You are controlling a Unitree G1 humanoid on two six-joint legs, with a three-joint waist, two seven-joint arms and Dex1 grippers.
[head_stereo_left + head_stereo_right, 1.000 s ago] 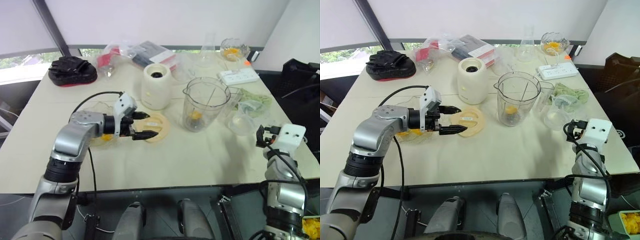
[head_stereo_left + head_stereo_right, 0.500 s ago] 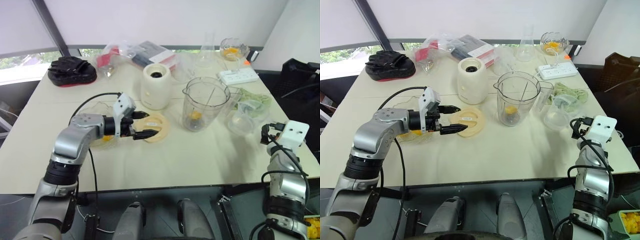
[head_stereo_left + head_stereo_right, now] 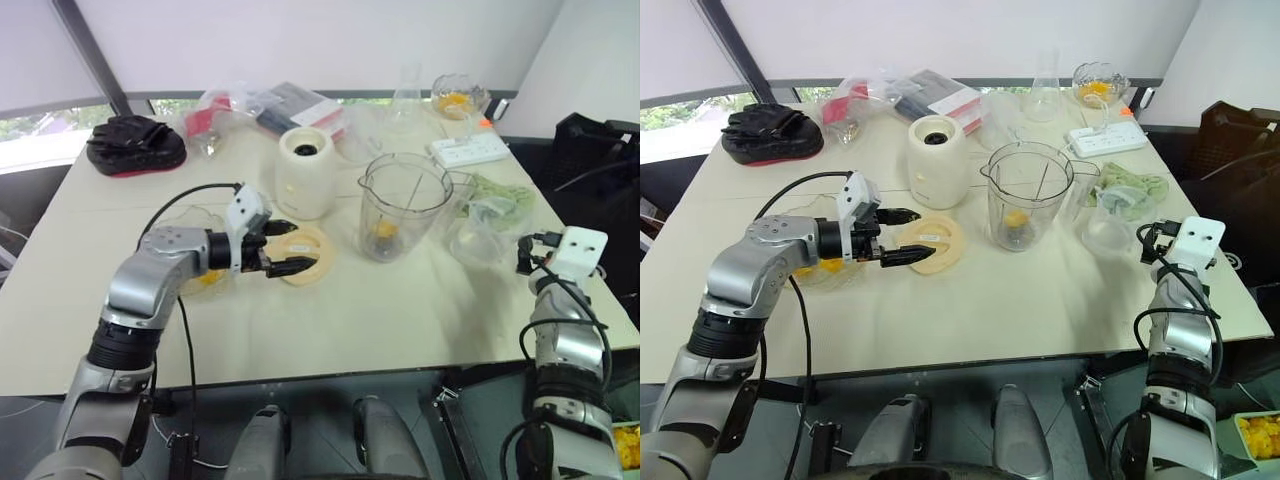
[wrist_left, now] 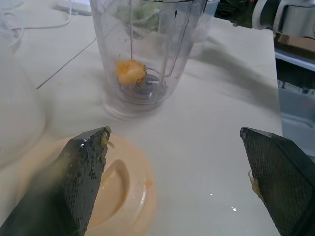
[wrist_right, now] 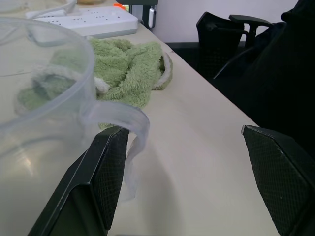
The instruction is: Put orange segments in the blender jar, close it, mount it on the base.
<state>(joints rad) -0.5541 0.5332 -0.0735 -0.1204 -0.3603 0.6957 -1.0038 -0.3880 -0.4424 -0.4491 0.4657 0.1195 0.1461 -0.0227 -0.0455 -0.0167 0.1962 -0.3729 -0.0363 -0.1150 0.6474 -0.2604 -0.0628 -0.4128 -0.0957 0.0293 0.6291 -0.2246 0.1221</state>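
The blender jar (image 3: 405, 205) stands open-topped at mid-table with one of the orange segments (image 4: 130, 71) lying by its blade. More orange segments sit in a shallow glass bowl (image 3: 815, 268) under my left forearm. The cream base (image 3: 305, 172) stands just left of the jar. My left gripper (image 3: 297, 247) is open and empty, hovering over the flat cream lid (image 3: 305, 255), with bits of pulp on its fingertips (image 4: 93, 147). My right gripper (image 5: 182, 132) is open and empty near the table's right edge, beside a clear plastic cup (image 5: 44, 98).
A green cloth (image 3: 500, 195) and a white power strip (image 3: 468, 150) lie right of the jar. At the back stand a conical flask (image 3: 405, 95), a glass bowl of fruit (image 3: 452, 98) and plastic bags (image 3: 230, 105). Black gloves (image 3: 135, 145) are back left. A black chair (image 5: 231, 29) stands off the right edge.
My right arm has pushed forward along the table's right edge toward the clear cup. The left gripper has stayed open over the lid.
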